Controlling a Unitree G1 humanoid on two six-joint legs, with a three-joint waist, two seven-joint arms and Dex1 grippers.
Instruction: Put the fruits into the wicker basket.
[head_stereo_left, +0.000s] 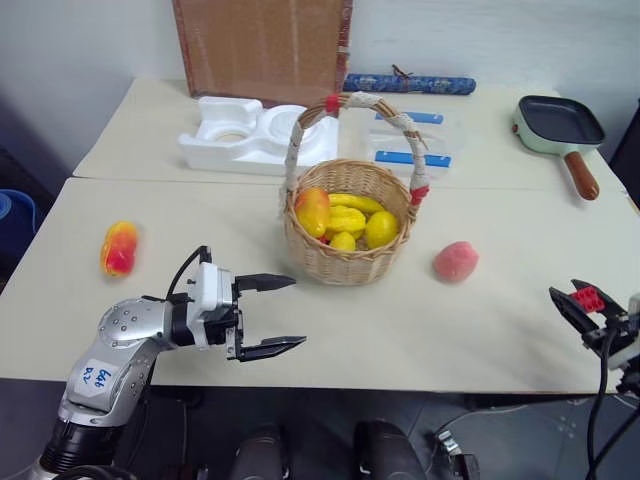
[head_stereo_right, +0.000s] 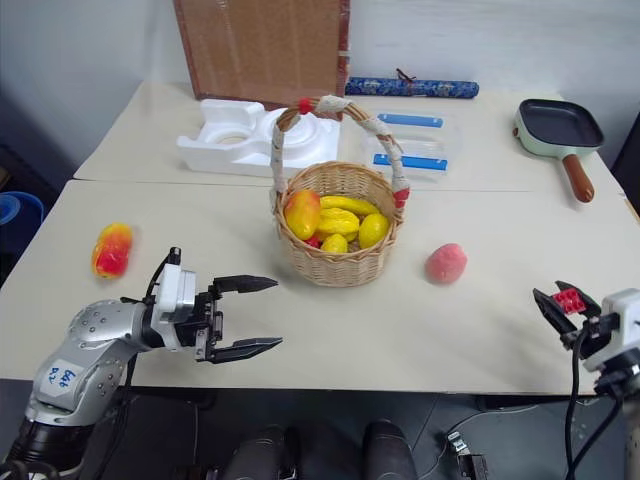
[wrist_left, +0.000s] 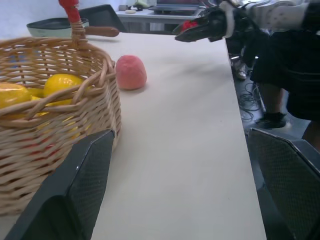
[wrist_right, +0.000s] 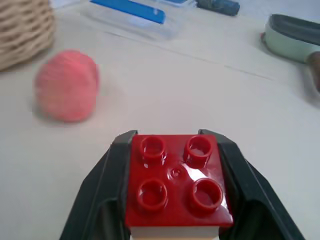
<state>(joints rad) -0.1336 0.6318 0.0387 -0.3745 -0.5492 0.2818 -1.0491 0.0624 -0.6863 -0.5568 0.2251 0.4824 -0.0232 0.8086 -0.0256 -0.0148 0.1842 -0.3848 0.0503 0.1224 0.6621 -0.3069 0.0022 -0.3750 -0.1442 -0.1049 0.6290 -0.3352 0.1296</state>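
Right gripper (wrist_right: 172, 187): clamped on red brick (wrist_right: 176, 177) (not fruit).
Left gripper (head_stereo_left: 268, 315): released.
Peach (head_stereo_left: 455, 261): ahead-left of my right gripper; probably light, fuzzy; grasp across middle.

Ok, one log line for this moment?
left gripper: open, empty | right gripper: shut on red brick | peach, mango: on table | basket: between them

1 basket (head_stereo_left: 345, 262), 1 peach (head_stereo_left: 455, 261), 1 brick (wrist_right: 176, 181).
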